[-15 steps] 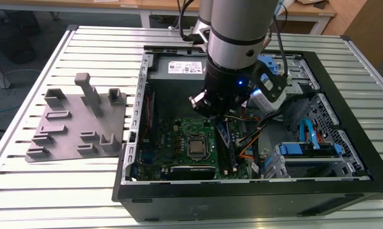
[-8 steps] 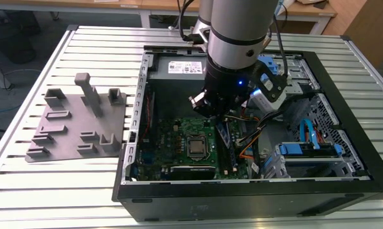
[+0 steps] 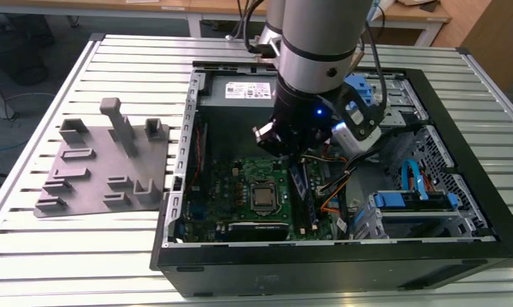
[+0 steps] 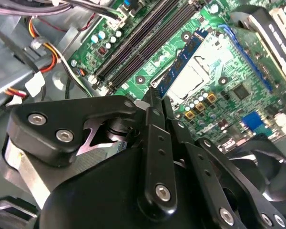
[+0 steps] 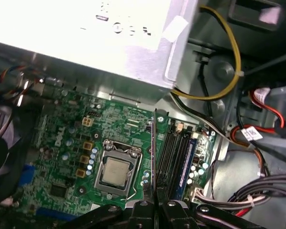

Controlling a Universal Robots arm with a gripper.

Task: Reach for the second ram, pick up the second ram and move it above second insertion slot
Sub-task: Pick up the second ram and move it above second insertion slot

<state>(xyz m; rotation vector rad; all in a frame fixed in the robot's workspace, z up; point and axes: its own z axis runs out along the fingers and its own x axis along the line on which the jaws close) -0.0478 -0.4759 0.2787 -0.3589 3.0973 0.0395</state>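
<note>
My gripper [image 3: 295, 157] is inside the open computer case, shut on the second ram [image 3: 297, 179]. In the second wrist view the black fingers [image 4: 155, 143] pinch one end of the ram [image 4: 183, 59], a thin green stick with a blue label. It reaches out over the motherboard. The first wrist view shows the ram [image 5: 155, 148] edge-on as a thin dark line above the gripper [image 5: 156, 202]. It hangs between the processor socket [image 5: 115, 172] and the row of memory slots [image 5: 170, 157], just beside the slots [image 4: 143, 36]. A stick with a blue label [image 5: 188, 162] sits in the outer slot.
The black case [image 3: 325, 268] stands on a slatted metal table [image 3: 77, 256]. A grey plastic fixture [image 3: 103, 166] with upright blocks lies at the exterior view's left. Coloured cables [image 5: 219, 86], the power supply [image 5: 109, 33] and blue drive bays [image 3: 414, 198] crowd the space around the board.
</note>
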